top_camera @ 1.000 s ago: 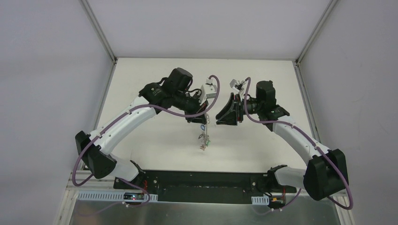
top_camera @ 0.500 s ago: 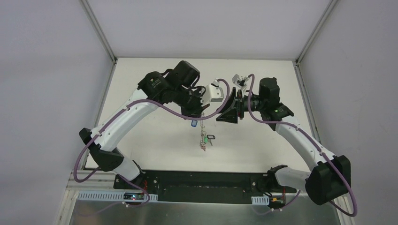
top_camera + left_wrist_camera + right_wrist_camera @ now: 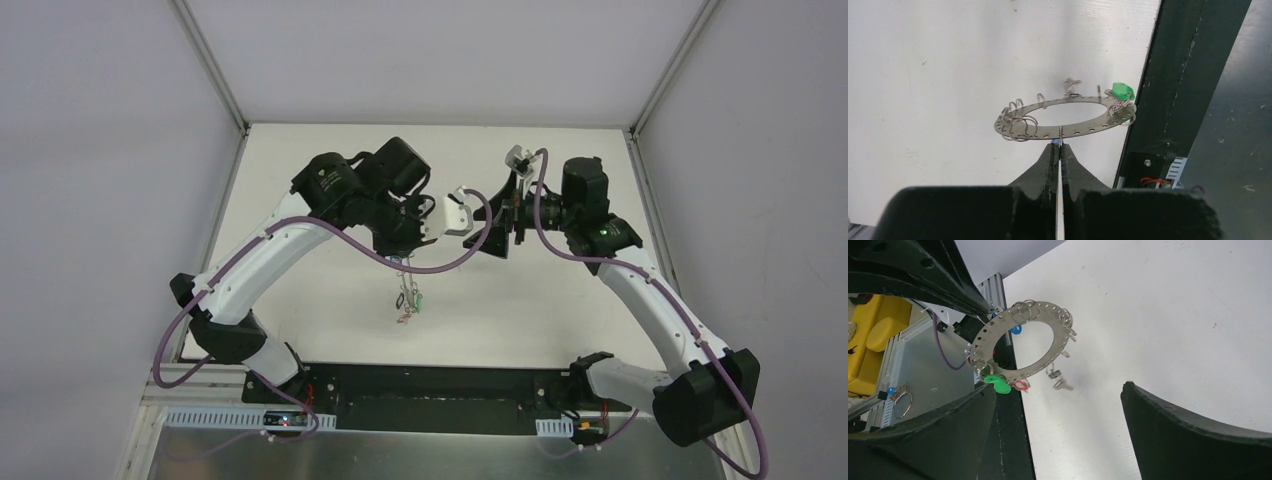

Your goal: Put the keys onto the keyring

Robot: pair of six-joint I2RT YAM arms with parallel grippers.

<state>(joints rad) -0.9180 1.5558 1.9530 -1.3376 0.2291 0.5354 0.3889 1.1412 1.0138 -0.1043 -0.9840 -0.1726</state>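
The keyring (image 3: 1063, 116) is a flat grey perforated ring with small wire loops round its rim. My left gripper (image 3: 1059, 145) is shut on its near rim, where a sliver of blue tag shows, and the ring hangs in the air above the table (image 3: 330, 280). Keys dangle from it: a green-tagged one (image 3: 997, 384), a red-tagged one (image 3: 1020, 385), a blue-tagged one (image 3: 1015, 329) and a bare silver one (image 3: 1060, 383). In the top view the keyring (image 3: 408, 298) hangs below the left gripper (image 3: 402, 258). My right gripper (image 3: 1058, 390) stands wide open, holding nothing, to the ring's right.
The black base rail (image 3: 430, 385) runs along the near table edge, well in front of the hanging ring. A purple cable (image 3: 470, 245) loops between the two wrists. A loose wire ring (image 3: 900, 400) lies on the metal shelf, beside a yellow object (image 3: 868, 335).
My right gripper has opened wide and risen a little. The left arm has carried the keyring leftwards, and the hanging keys have swung with it.
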